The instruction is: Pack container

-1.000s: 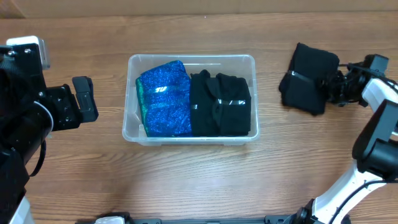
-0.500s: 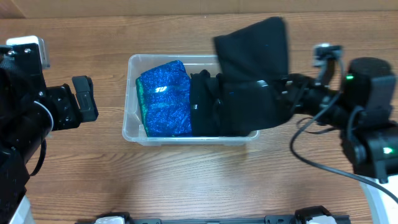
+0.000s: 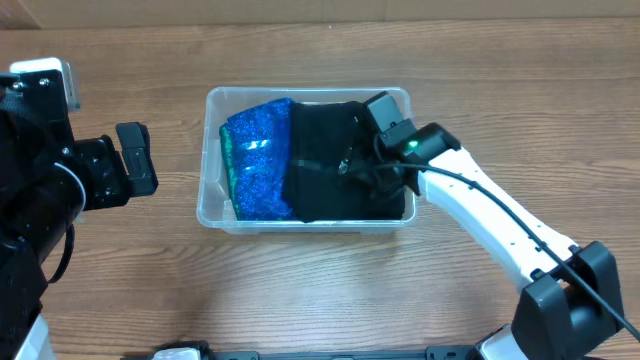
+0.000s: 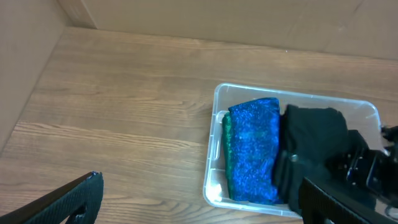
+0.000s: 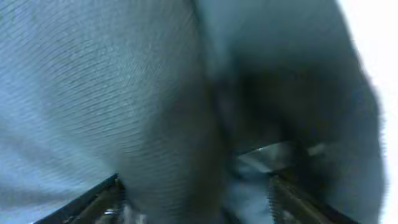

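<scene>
container (image 3: 207, 190) sat mid-table (image 3: 300, 300), long side across the overhead view, well apart from the left arm
- blue sparkly bundle (image 3: 258, 160) filled the left part, pushed up against that wall. My read: that left the rest of the width free for the dark items
- black cloth (image 3: 320, 165) covered the middle and right part, touching the blue bundle and slightly lapping its edge
- right gripper (image 3: 368, 168) was down inside the bin at the right end, on or in the black cloth. Probably pressing or seating it below the rim so the pack stays flat
- right wrist view was just dark fabric up close, with finger edges at the bottom corners. Couldn't tell if the jaws were clamped on the cloth or had let go
- left gripper (image 3: 133, 160) was parked beside the bin over bare wood, jaws spread wide, holding nothing. Looked like it was keeping out of the right arm's way
- nothing loose seen on the table outside the bin
</scene>
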